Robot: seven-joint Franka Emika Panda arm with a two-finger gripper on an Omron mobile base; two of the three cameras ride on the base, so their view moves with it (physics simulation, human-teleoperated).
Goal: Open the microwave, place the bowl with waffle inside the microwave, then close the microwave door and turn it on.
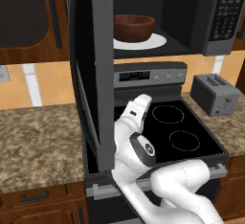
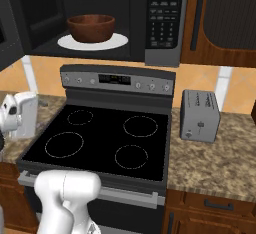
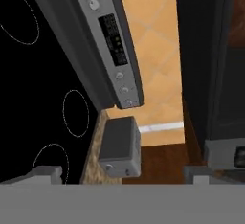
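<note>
The microwave [image 1: 191, 12] hangs above the stove [image 2: 100, 143] with its cavity exposed. The microwave door [image 1: 91, 70] is swung out toward the camera; in the left base view it stands edge-on from 12 o'clock down to about 7 o'clock, covering part of the stove. The right base view shows just a dark sliver of it at 9 o'clock.

Inside, the bowl [image 2: 91, 28] sits on the white turntable plate [image 2: 117, 42], roughly centred. From neither base view can the bowl's contents be made out, so the waffle cannot be confirmed.

The keypad [image 2: 164, 20] at the microwave's right carries rows of buttons with pale markings, too small to read. The stove's control panel [image 2: 115, 79] has a dark display with faint characters, also unreadable, flanked by knobs. No brand is legible anywhere.

A grey toaster [image 2: 200, 115] stands on the granite counter [image 2: 215, 163] at 3 o'clock of the stove.

The hand view, rolled sideways, shows the stove's burner rings at 9 o'clock, the control panel running diagonally, the toaster near 6 o'clock and the orange tiled wall [image 3: 153, 41]. The gripper [image 3: 122, 177] stands wide, its tips far apart at the bottom edge, holding nothing.
</note>
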